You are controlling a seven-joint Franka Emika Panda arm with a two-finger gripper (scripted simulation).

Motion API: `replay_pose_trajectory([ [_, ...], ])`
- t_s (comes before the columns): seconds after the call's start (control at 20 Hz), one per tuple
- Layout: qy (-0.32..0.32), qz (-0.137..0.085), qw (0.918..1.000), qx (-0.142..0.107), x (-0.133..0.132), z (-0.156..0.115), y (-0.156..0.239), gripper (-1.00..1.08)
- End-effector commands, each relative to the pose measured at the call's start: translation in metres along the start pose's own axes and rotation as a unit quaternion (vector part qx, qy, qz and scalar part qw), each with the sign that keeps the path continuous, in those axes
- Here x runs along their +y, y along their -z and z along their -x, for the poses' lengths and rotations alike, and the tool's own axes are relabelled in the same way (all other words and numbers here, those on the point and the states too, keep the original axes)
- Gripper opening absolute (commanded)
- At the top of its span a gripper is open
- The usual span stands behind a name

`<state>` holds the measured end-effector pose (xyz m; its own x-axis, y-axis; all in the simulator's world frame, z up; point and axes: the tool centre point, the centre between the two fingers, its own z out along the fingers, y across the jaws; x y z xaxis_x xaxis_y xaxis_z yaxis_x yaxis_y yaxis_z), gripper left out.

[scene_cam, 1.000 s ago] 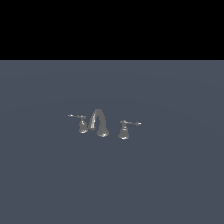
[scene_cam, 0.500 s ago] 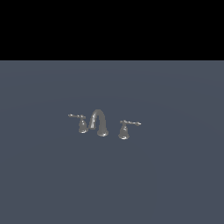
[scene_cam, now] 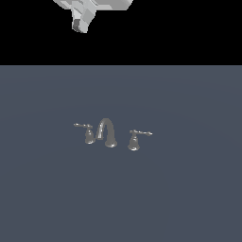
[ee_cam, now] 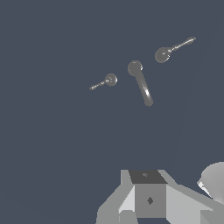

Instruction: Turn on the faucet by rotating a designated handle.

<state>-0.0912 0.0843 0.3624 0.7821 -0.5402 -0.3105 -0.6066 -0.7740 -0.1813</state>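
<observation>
A flat, matte slate-blue worktop [scene_cam: 189, 198] fills the lower part of the exterior view, from its left edge to its right. Its surface is plain and evenly coloured, with no markings or seams to be seen. Its far edge runs as a straight horizontal line, and beyond it lies a flat black backdrop [scene_cam: 189, 38]. In the wrist view the same slate-blue surface [ee_cam: 52, 148] takes up nearly the whole picture, uniform in tone.
</observation>
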Motion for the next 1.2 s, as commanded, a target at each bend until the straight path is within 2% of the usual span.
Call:
replay_pose_trajectory([
  [0.0,-0.041,-0.002,0.9991,-0.008,-0.011,-0.012,-0.018,-1.00],
  [0.25,-0.123,0.001,0.9923,-0.016,-0.031,-0.035,-0.056,-1.00],
  [0.55,-0.221,0.009,0.9753,-0.010,-0.048,-0.062,-0.104,-1.00],
  [0.85,-0.313,0.018,0.9493,0.012,-0.060,-0.088,-0.150,-1.00],
  [1.15,-0.398,0.023,0.9158,0.050,-0.068,-0.113,-0.193,-1.00],
])
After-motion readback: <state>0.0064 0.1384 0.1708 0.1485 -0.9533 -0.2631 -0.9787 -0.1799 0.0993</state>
